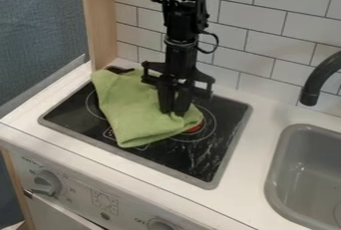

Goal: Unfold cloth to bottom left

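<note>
Showing, left to right: a grey knob (47,183), below left of the jaws (174,110); a green cloth (136,109), rumpled, draped over the black cooktop (223,124), left of and beneath the jaws, whose state, clenched or released, cannot be told; farther right, a dark faucet (318,78) and grey sink (299,147).

Stove panel (130,207): probably "OFF" (140,220) beside right knob (160,224); other marks (72,191) unreadable.

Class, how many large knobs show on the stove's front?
2: the left knob, and the right knob, cut off by the picture's bottom edge. More may lie beyond it.
</note>
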`<control>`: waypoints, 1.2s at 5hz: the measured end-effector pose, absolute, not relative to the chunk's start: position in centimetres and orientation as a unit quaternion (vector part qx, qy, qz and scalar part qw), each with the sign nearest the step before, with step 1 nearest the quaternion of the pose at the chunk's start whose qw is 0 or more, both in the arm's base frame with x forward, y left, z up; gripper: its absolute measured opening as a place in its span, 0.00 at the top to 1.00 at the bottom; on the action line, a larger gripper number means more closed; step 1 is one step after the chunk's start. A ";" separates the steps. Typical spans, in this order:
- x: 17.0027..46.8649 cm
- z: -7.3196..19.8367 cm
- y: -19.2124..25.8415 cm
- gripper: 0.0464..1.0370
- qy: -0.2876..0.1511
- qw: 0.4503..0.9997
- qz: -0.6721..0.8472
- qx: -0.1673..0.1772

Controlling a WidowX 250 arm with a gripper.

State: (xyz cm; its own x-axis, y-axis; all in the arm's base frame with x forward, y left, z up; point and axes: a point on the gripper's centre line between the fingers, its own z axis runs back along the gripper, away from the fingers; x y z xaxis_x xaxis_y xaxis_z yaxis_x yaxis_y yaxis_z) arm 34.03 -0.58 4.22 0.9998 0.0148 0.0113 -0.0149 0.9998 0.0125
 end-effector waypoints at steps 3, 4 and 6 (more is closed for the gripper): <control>33.5 5.9 0.3 1.00 -0.021 1.000 -0.003 0.000; 32.7 7.9 2.9 1.00 -0.043 0.999 0.025 -0.005; 31.0 9.6 7.9 1.00 -0.056 0.996 0.065 -0.004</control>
State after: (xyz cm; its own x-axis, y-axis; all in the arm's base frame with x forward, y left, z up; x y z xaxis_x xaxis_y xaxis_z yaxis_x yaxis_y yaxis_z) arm 30.95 7.91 9.58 0.9853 0.1293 0.1120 -0.1283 0.9916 -0.0155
